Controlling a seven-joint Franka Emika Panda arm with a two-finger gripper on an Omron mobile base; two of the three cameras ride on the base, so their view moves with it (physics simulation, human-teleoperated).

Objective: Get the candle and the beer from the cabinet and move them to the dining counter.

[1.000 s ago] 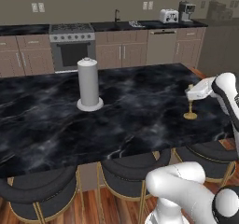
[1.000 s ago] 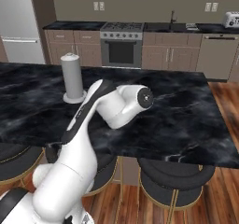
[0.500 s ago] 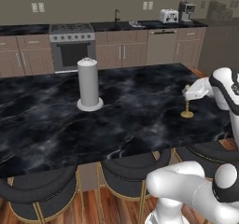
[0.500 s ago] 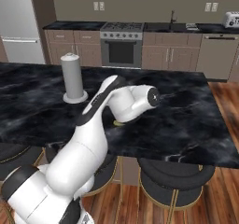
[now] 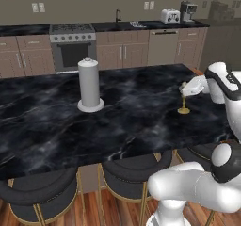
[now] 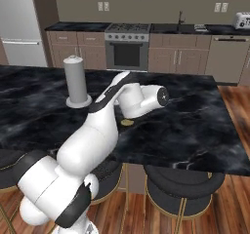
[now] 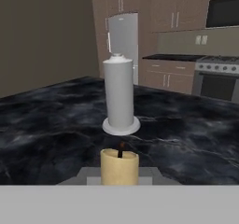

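One upright candle (image 5: 183,102), wick up, base above dining counter (image 5: 132,121), top gripped in tool (image 5: 187,89).

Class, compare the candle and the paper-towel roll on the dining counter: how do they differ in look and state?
The candle is slender and golden-tan with a thin stem; the paper-towel roll is a thick, taller white cylinder. The candle sits at the gripper; the roll stands free, apart from the arm. Both are upright with round bases, but only the roll stands on the dining counter.

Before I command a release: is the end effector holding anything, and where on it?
Yes. The end effector holds the candle by its upper end, with its round base hanging above the dining counter.
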